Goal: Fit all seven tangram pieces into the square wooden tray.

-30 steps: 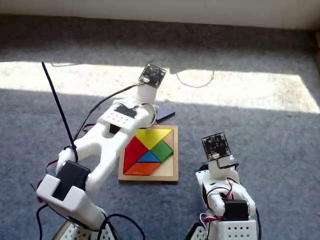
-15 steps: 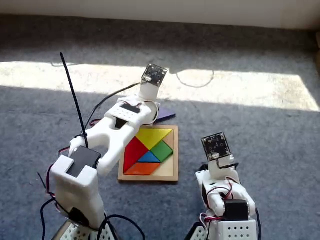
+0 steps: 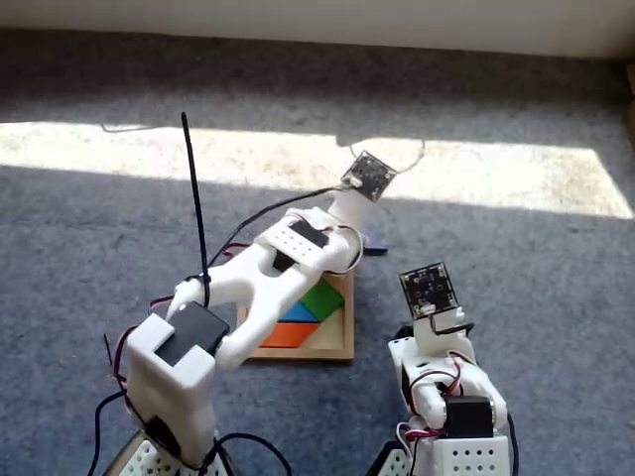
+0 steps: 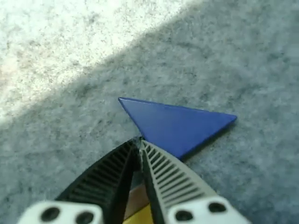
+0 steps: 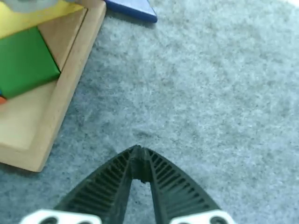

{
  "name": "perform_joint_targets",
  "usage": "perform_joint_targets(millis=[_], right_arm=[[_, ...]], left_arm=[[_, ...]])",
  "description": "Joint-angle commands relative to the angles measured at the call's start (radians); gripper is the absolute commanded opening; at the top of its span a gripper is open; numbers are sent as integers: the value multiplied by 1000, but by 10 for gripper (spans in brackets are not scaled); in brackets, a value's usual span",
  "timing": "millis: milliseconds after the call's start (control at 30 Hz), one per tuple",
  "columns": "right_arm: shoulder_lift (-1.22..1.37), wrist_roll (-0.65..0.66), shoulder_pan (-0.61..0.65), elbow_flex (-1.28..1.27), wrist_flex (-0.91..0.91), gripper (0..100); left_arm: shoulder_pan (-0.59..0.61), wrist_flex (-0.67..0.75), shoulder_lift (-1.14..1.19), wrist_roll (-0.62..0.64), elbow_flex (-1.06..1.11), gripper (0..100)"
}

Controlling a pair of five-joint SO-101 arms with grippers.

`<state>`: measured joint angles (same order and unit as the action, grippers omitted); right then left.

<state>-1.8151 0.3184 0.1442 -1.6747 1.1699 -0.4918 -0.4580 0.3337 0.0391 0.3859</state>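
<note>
From above: find the tray (image 3: 342, 349) near the middle of the carpet (image 3: 536, 297), partly covered by the left arm (image 3: 283, 253). Count three pieces showing inside: green piece (image 3: 324, 297), light blue piece (image 3: 296, 313), orange piece (image 3: 281, 335). Spot one dark blue triangle (image 3: 376, 244) loose on the carpet just past the tray's far right corner, under that arm's wrist. Place the right arm (image 3: 451, 402) off the tray's near right corner, well apart from the triangle. Judge the left far nearer.

From the left wrist: left gripper (image 4: 140, 141) clenched, empty, tips at the triangle's near short edge; touching or just shy, cannot tell. Triangle straight ahead, long edge on its far side, lying across the approach. Probably needs opening before any grasp.

From the right wrist: right gripper (image 5: 139, 154) clenched on nothing, over bare carpet beside the tray's right wall. Count one green piece and one yellow piece (image 5: 37, 16).
</note>
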Motion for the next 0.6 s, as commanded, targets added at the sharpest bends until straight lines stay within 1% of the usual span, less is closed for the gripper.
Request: perform_joint_targets(millis=[0, 100, 200, 400, 567], right_arm=[[1, -2, -12, -102, 4, 7], [1, -2, -19, -102, 2, 7], [-1, -2, -70, -102, -7, 7], [-1, -3, -77, -102, -7, 7], [-1, -2, -77, -102, -8, 7]], left_arm=[[-71, -11, -84, -5, -30, 5], [-90, -6, -156, -3, 5, 5], [-81, -6, -232, 2, 53, 5], [22, -11, -404, -2, 170, 5], [91, -12, -690, -2, 355, 5]])
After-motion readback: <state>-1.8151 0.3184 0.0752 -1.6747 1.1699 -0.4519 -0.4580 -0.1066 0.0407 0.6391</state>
